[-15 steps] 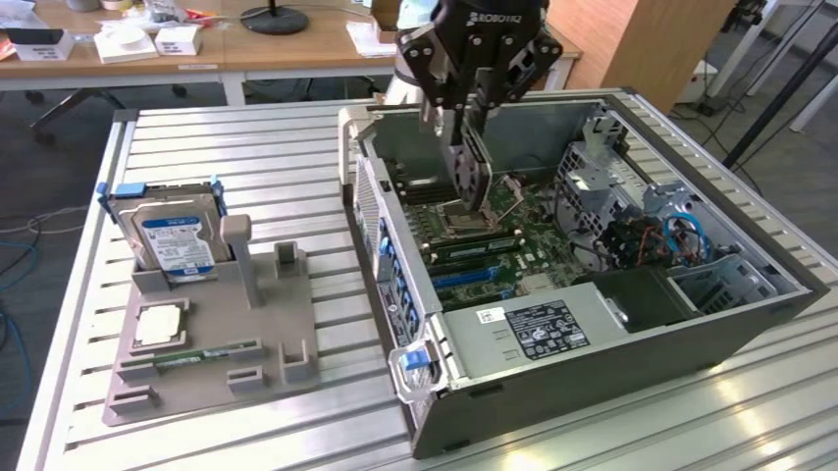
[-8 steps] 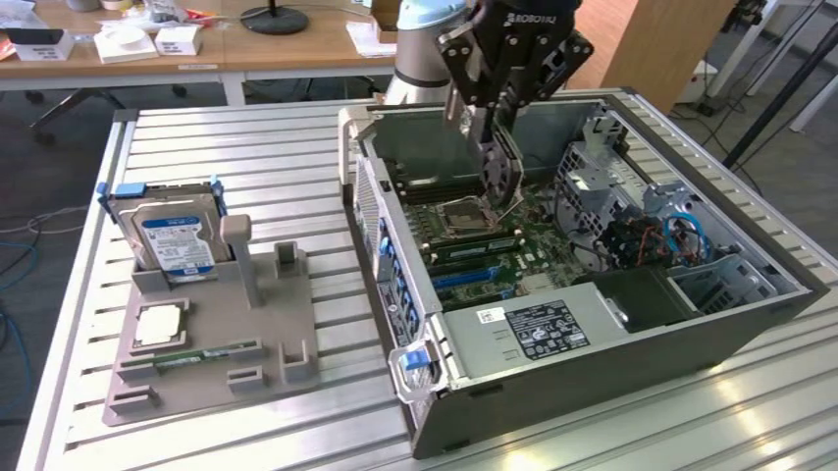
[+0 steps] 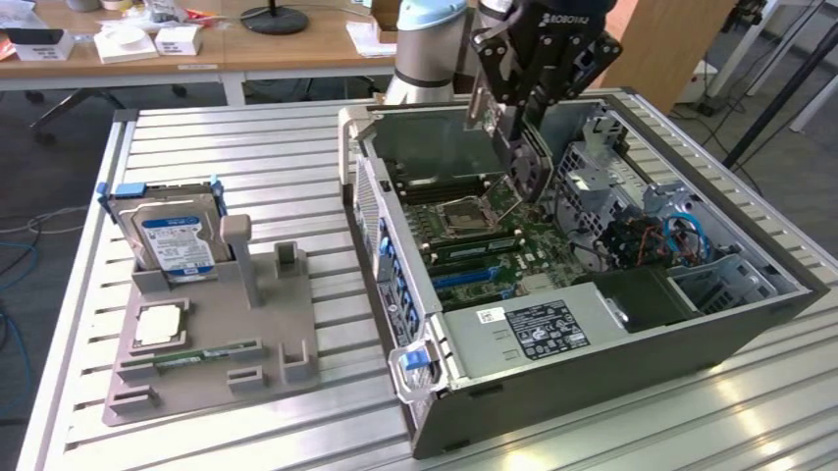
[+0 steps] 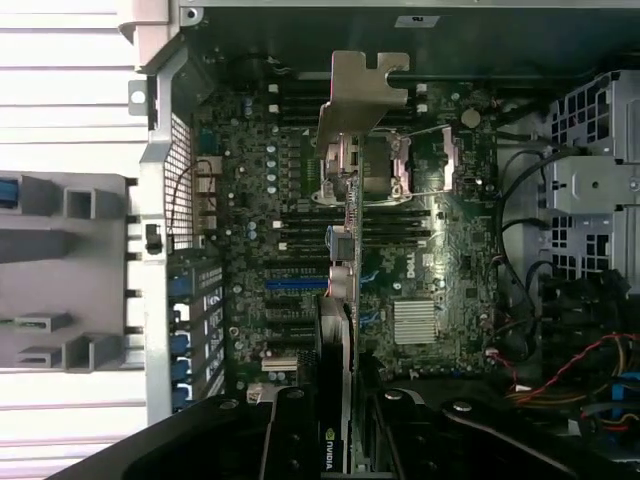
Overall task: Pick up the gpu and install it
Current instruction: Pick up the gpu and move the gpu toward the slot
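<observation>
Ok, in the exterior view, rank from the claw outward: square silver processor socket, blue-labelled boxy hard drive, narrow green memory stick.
1. Square silver processor socket, inside the case, below the claw.
2. Blue-labelled boxy hard drive, upright in grey holder.
3. Narrow green memory stick, holder's camera-side end.

The pale arm (image 3: 430, 44) stands upright at the back of the exterior view. Its black pincer (image 3: 521, 137) points steeply downward. Both fingers (image 4: 285, 440) are clamped narrowly on the gpu (image 4: 345, 300), held edge-on.
</observation>
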